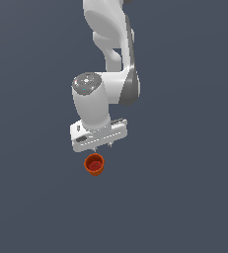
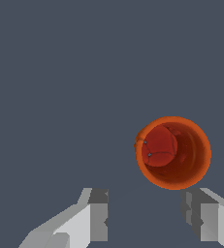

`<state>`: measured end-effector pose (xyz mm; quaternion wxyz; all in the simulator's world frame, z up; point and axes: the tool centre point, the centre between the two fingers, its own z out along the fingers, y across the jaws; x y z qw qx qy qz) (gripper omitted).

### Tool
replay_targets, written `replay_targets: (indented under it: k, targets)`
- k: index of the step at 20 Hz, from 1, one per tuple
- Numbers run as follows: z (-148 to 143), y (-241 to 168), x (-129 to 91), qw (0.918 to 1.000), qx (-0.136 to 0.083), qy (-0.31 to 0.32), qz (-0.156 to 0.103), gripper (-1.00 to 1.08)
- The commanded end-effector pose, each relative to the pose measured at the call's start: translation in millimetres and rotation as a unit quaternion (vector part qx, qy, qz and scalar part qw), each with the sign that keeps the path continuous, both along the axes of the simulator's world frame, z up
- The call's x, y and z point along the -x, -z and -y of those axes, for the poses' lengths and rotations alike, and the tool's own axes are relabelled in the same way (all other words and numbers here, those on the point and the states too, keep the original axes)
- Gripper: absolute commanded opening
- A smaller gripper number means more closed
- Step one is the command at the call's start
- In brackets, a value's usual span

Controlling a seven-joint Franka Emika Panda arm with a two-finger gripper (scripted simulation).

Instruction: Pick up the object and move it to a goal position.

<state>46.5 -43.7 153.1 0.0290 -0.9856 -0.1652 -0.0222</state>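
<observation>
The pincer (image 2: 145, 218) hangs released above the cup (image 2: 173, 152), off-centre; I'd line it up over the rim before lowering.

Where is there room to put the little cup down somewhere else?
Nearly everywhere. The grey floor lies bare to the exterior view's left and right of the cup, and below it too. The only crowded spot is beside the cup, where the open gripper hangs.

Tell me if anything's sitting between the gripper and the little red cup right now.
Nothing visible does. In the wrist view the gripper is open, with only bare grey surface between its fingers and the cup. The exterior view shows no other object near the cup.
</observation>
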Motion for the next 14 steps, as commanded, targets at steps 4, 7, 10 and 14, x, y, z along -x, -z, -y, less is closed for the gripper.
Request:
replay_targets:
  k: [4, 7, 10, 14]
  targets:
    - [12, 11, -12, 0.9984, -0.013, -0.053, 0.010, 0.28]
    - [20, 18, -18, 0.9963, -0.019, -0.081, 0.017, 0.28]
    - [27, 24, -24, 0.9934, -0.026, -0.109, 0.025, 0.28]
    - [38, 31, -31, 0.9882, -0.035, -0.145, 0.037, 0.28]
